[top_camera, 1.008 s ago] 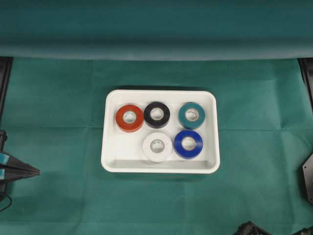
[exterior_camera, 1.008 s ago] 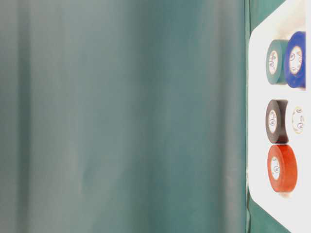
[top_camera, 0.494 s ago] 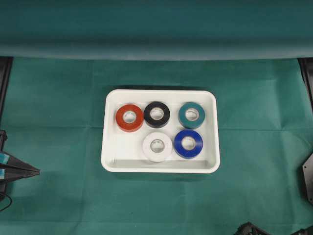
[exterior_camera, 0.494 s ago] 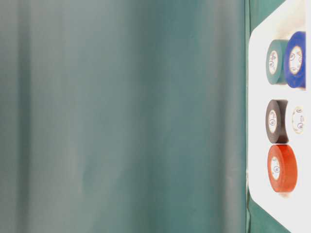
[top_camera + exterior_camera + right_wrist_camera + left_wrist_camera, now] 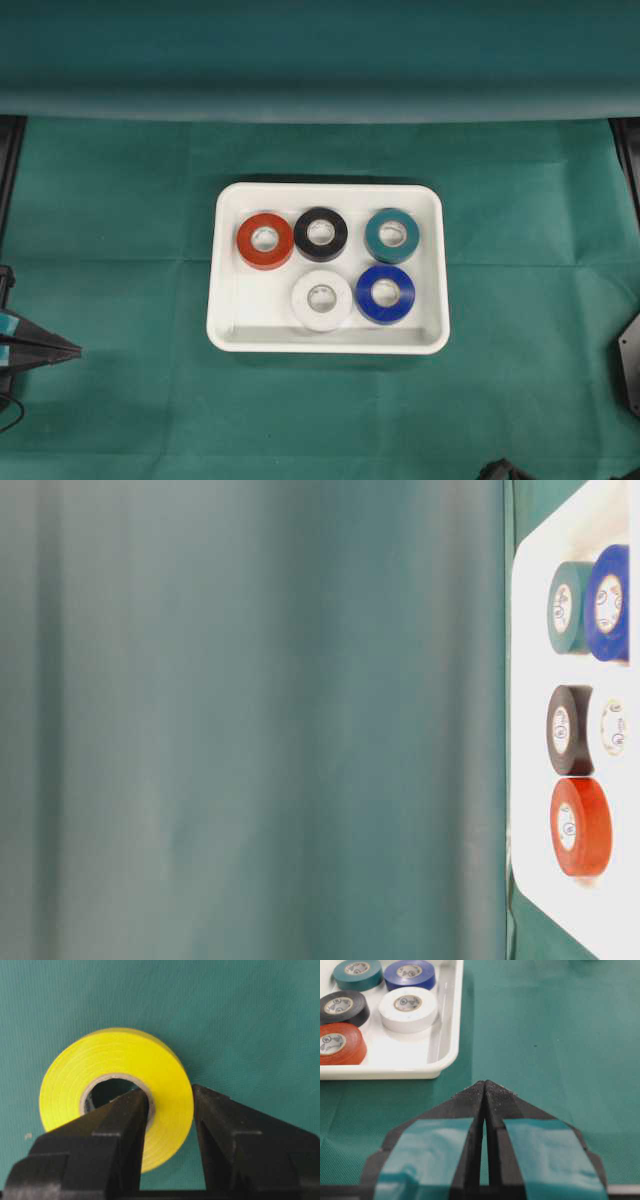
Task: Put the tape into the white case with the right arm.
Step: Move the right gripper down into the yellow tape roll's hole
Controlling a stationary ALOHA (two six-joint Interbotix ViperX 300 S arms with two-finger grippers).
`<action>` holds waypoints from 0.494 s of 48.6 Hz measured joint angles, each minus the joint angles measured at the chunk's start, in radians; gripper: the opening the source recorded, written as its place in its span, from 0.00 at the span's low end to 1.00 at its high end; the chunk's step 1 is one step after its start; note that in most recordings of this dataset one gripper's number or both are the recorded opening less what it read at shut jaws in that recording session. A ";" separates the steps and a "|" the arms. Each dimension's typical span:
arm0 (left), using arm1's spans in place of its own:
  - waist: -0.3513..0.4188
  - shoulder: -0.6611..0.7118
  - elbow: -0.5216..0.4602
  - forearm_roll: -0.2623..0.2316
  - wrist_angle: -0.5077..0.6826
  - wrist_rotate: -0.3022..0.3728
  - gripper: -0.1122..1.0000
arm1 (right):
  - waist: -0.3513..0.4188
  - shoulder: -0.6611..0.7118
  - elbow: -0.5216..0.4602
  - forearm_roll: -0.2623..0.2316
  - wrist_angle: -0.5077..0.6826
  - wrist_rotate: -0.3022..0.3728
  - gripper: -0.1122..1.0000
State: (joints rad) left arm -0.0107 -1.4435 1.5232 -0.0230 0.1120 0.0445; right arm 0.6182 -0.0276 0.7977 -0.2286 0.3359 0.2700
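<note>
Far left, parked: left gripper point(image 5: 485, 1091) with light-blue patches, pinched shut on nothing, hovering over the green cloth of the table point(image 5: 120, 300), tips aimed at the near corner of the white case point(image 5: 447, 1055). No part in this step; best left idle there.

Centre: white case point(image 5: 228, 330) lying flat, five rolls inside. Back row, left to right in the overhead view: red roll point(image 5: 264, 241), black roll point(image 5: 321, 234), teal roll point(image 5: 392, 235). Front row: white roll point(image 5: 321, 300) and blue roll point(image 5: 386, 293). One free slot, front left, just beside the white roll and below the red one. Likely the spot to aim for.

Right, off the bottom edge of the overhead view: right gripper point(image 5: 170, 1105) clamped on the yellow tape point(image 5: 115, 1095), one finger through the core, the other against the outer face, wall of the roll pinched between. Tape low over the cloth, well apart from the case; touching it or just lifted cannot be told.

Judged next: lift straight up first, high enough to clear the raised rim, then carry across toward the free front-left slot. Grip on one wall only, so a roll likely to swing or tilt; slow travel advised. Lower flat, release only once over the bare floor of the case.

In the way: near rim of the case, and the white roll beside the slot. Left gripper near that corner too, though well apart from the slot itself.
</note>
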 measured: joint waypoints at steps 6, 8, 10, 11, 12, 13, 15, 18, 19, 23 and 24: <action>0.000 0.000 0.000 -0.002 0.000 0.000 0.10 | 0.000 -0.002 -0.052 0.000 0.060 -0.002 0.11; 0.000 0.002 0.000 -0.002 0.000 0.000 0.10 | 0.000 -0.002 -0.067 0.000 0.077 0.000 0.11; 0.000 0.000 0.000 -0.002 0.000 0.000 0.10 | 0.000 -0.002 -0.081 0.000 0.095 0.000 0.11; -0.002 0.000 0.000 0.000 0.000 0.000 0.10 | 0.000 -0.002 -0.087 0.000 0.104 -0.002 0.11; 0.000 0.000 0.000 0.000 0.000 0.000 0.10 | 0.000 -0.002 -0.097 0.000 0.114 -0.002 0.11; 0.000 0.002 0.000 -0.002 0.000 0.000 0.10 | 0.000 -0.002 -0.103 0.000 0.120 -0.002 0.11; 0.000 0.000 0.000 0.000 0.000 0.000 0.10 | 0.000 -0.002 -0.112 0.002 0.130 0.000 0.11; 0.000 0.002 0.000 0.000 0.000 0.000 0.10 | 0.000 -0.002 -0.121 0.000 0.138 0.000 0.11; 0.000 0.000 0.000 -0.002 0.000 0.000 0.10 | 0.000 -0.002 -0.121 0.000 0.140 0.000 0.11; 0.000 0.002 0.000 -0.002 0.000 0.000 0.10 | 0.000 -0.002 -0.123 0.000 0.141 0.000 0.11; 0.000 0.000 0.000 0.000 0.000 0.000 0.10 | 0.000 -0.002 -0.123 0.000 0.141 -0.002 0.11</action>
State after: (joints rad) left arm -0.0107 -1.4435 1.5232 -0.0230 0.1120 0.0445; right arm 0.6182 -0.0291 0.6750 -0.2286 0.4771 0.2684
